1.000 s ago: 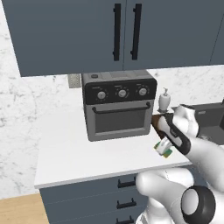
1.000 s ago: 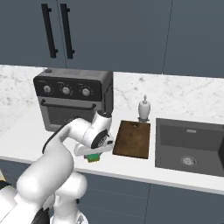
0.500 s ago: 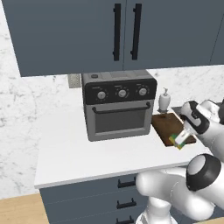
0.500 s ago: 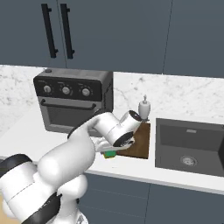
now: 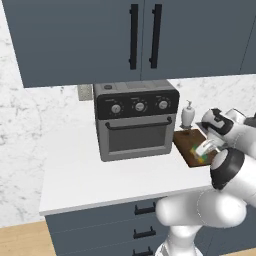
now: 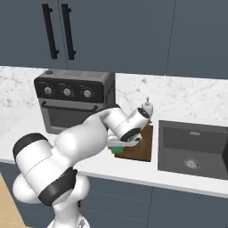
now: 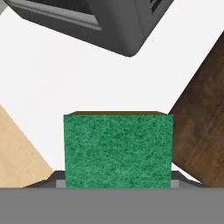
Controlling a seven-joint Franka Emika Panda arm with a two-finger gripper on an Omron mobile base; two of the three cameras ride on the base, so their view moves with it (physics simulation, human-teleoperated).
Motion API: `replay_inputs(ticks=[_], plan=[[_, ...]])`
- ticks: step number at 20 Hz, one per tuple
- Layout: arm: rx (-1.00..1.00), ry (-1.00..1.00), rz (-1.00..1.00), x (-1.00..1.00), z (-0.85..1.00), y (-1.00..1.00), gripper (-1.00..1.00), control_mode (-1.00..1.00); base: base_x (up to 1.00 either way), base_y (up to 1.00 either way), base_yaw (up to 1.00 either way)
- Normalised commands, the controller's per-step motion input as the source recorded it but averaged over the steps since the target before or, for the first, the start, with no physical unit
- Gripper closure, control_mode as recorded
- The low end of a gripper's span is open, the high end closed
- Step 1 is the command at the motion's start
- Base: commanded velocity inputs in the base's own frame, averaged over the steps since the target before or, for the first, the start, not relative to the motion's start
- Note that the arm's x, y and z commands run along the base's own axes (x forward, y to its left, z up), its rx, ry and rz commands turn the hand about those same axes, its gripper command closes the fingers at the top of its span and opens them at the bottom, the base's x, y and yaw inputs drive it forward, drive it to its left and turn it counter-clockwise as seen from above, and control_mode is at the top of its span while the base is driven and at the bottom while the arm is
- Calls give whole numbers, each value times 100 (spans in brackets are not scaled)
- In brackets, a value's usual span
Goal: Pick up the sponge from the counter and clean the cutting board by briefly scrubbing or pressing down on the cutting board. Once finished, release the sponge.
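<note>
While the sponge (image 7: 117,148) is gripped by the gripper (image 6: 121,144), it is carried just above the front left corner of the cutting board (image 6: 141,145), with its green face filling the foreground of the hand view. Part of the block is seen over the white counter (image 5: 105,175) and part beside the brown board edge, so contact with the board cannot be told. The board is laid near the front edge of the counter, between the toaster oven (image 5: 136,119) and the sink (image 6: 192,148), with a soap dispenser (image 6: 147,107) behind it.

A press made from here is judged risky: if the sponge is lowered without being shifted further over the wood, the counter may be scrubbed instead, or the board edge may be caught and the board nudged toward the sink. A release made this close to the counter's front edge could let the sponge tumble off.
</note>
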Motion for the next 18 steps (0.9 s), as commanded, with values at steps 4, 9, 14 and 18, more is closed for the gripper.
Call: replay_inputs(ticks=[4, 9, 14, 18], plan=[[-6, 0, 0, 15, -59, 0, 100, -100, 0, 0, 0], [-1, 0, -1, 31, -25, -1, 100, -100, 0, 0, 0], [0, 0, -2, 34, -1, 0, 100, -100, 0, 0, 0], [0, -4, 0, 13, -17, -8, 100, -100, 0, 0, 0]])
